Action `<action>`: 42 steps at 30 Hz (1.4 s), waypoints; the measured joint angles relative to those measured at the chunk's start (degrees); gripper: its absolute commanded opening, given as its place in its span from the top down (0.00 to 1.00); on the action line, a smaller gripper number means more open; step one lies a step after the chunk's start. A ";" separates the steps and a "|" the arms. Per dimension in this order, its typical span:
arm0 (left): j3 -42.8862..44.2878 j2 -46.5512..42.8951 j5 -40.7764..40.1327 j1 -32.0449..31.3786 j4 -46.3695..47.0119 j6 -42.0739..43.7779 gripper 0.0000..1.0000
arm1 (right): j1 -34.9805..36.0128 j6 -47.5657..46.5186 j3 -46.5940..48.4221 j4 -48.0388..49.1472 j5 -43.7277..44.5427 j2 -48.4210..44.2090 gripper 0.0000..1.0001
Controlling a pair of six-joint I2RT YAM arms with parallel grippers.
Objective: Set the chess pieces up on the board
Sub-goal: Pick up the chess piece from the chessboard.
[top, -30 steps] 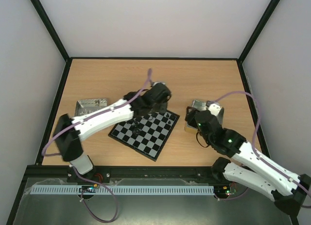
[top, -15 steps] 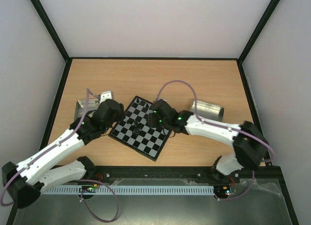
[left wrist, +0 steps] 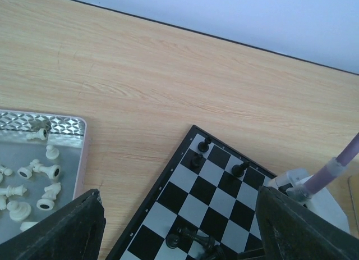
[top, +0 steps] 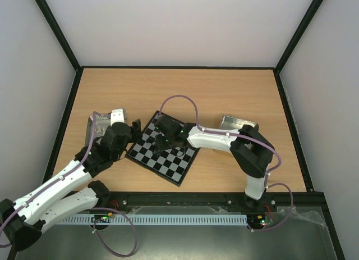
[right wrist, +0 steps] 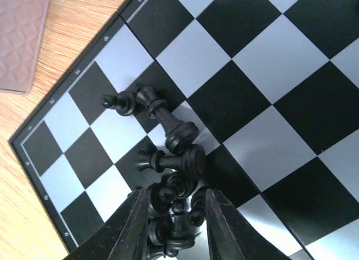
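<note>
The board [top: 176,159] lies tilted in the middle of the table. Three black chess pieces [left wrist: 205,143] stand near its far corner. A heap of black chess pieces [right wrist: 171,128] lies tumbled on its left side. My right gripper [top: 164,141] is down on that heap. In the right wrist view its fingers [right wrist: 132,226] press on a clump of black pieces from both sides. My left gripper [top: 133,131] hovers at the board's left edge. In the left wrist view it [left wrist: 178,215] stands wide open with nothing between its fingers.
A metal tray [top: 96,125] holding several white pieces [left wrist: 47,170] sits left of the board, close to my left gripper. Another metal tray [top: 241,124] stands to the right. My right arm [top: 219,141] stretches across the board's right corner.
My right arm swung from the right tray onto the heap and its jaws narrowed around it. My left arm drew back from the board's far side to its left edge, opening wider.
</note>
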 measured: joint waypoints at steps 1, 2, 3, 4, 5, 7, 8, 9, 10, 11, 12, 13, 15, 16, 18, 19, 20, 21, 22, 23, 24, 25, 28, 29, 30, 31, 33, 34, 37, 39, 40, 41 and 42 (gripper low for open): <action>0.00 0.42 0.02 0.00 0.15 0.04 0.25 | 0.00 0.00 0.48 -0.46 0.02 0.55 0.76; 0.04 0.76 0.07 0.00 0.13 0.02 0.25 | 0.00 -0.07 0.63 -0.90 0.11 0.74 0.77; 0.11 1.25 0.15 0.00 0.11 0.02 0.25 | 0.00 -0.24 0.76 -1.46 0.28 0.87 0.77; 0.15 1.53 0.22 0.00 0.09 0.00 0.25 | 0.00 -0.55 0.87 -2.03 0.57 1.01 0.77; 0.20 1.68 0.28 0.00 0.04 -0.04 0.25 | 0.00 -0.81 0.98 -2.62 1.20 1.14 0.77; 0.22 1.68 0.48 0.00 -0.02 -0.26 0.24 | 0.00 -1.20 1.03 -3.48 2.08 1.27 0.77; 0.28 1.60 0.59 0.00 -0.15 -0.39 0.24 | 0.00 -1.40 1.03 -3.91 2.54 1.29 0.77; 0.31 1.44 0.63 0.00 -0.35 -0.48 0.24 | 0.00 -1.55 1.03 -4.22 2.78 1.33 0.77; 0.31 1.16 0.68 0.00 -0.55 -0.63 0.24 | 0.00 -1.84 1.03 -4.31 3.02 1.42 0.77; 0.31 0.83 0.68 0.00 -0.81 -0.72 0.24 | 0.00 -1.92 1.03 -4.31 3.04 1.46 0.77; 0.31 0.48 0.72 0.00 -1.18 -0.85 0.23 | 0.00 -2.14 1.03 -4.28 2.97 1.53 0.78; 0.31 -0.02 0.83 0.00 -1.60 -1.09 0.24 | 0.00 -2.29 1.03 -4.28 2.89 1.62 0.78; 0.31 -0.87 0.92 0.00 -2.32 -1.81 0.23 | 0.00 -2.45 1.03 -4.24 2.67 1.73 0.80; 0.31 -1.29 1.01 0.00 -2.89 -2.21 0.23 | 0.00 -2.43 1.03 -4.24 2.60 1.84 0.81; 0.31 -1.73 1.16 0.00 -3.74 -2.82 0.23 | 0.00 -2.43 1.01 -4.24 2.54 1.95 0.86; 0.31 -1.88 1.27 0.00 -4.22 -3.15 0.23 | 0.02 -2.38 1.01 -4.24 2.58 2.01 0.87; 0.31 -2.08 1.38 0.00 -4.68 -3.41 0.23 | 0.02 -2.38 1.01 -4.24 2.69 2.03 0.89; 0.31 -2.23 1.51 0.00 -4.98 -3.54 0.23 | 0.04 -2.49 1.01 -4.24 2.89 2.10 0.91; 0.28 -2.45 1.68 0.00 -5.09 -3.72 0.23 | 0.04 -2.32 1.01 -4.26 3.19 2.14 0.95; 0.26 -2.54 1.75 0.00 -5.09 -3.78 0.23 | 0.04 -2.43 1.01 -4.28 3.58 2.23 0.97; 0.20 -2.67 1.81 0.00 -5.09 -3.87 0.23 | 0.04 -2.38 1.03 -4.28 4.15 2.25 0.98; 0.15 -2.71 1.88 0.00 -5.16 -3.89 0.23 | 0.04 -2.29 1.11 -4.35 4.85 2.25 0.98; 0.15 -2.69 1.92 0.00 -5.51 -3.91 0.23 | 0.04 -1.97 1.29 -5.01 7.50 2.25 0.98; 0.15 -2.69 1.92 0.00 -5.62 -3.91 0.23 | 0.04 -1.92 1.33 -5.40 8.68 2.25 0.98; 0.15 -2.69 1.90 0.00 -5.73 -3.91 0.23 | 0.11 -1.70 1.49 -5.88 9.75 2.25 0.98; 0.15 -2.69 1.90 0.00 -5.92 -3.91 0.23 | 0.22 -1.36 1.53 -6.45 11.37 2.23 0.98; 0.15 -2.69 1.90 0.00 -5.97 -3.91 0.23 | 0.22 -0.50 1.53 -7.93 14.51 2.08 0.98; 0.15 -2.69 1.90 0.00 -5.97 -3.91 0.23 | 0.22 -0.11 1.51 -8.63 15.82 1.97 0.98; 0.15 -2.62 1.90 0.00 -5.97 -3.91 0.23 | 0.11 1.33 1.14 -10.32 19.78 1.11 0.98; 0.15 -2.56 1.90 0.00 -5.97 -3.91 0.22 | -0.24 2.34 0.24 -10.84 21.77 -0.13 0.98; 0.15 -2.54 1.90 0.00 -5.97 -3.91 0.22 | -0.50 2.78 -0.31 -11.04 22.58 -0.79 0.98; 0.15 -2.49 1.90 0.00 -5.97 -3.91 0.22 | -0.70 3.13 -0.87 -11.26 23.19 -1.46 0.98; 0.15 -2.40 1.90 0.00 -5.97 -3.93 0.22 | -0.96 3.50 -1.42 -11.43 23.71 -2.10 0.98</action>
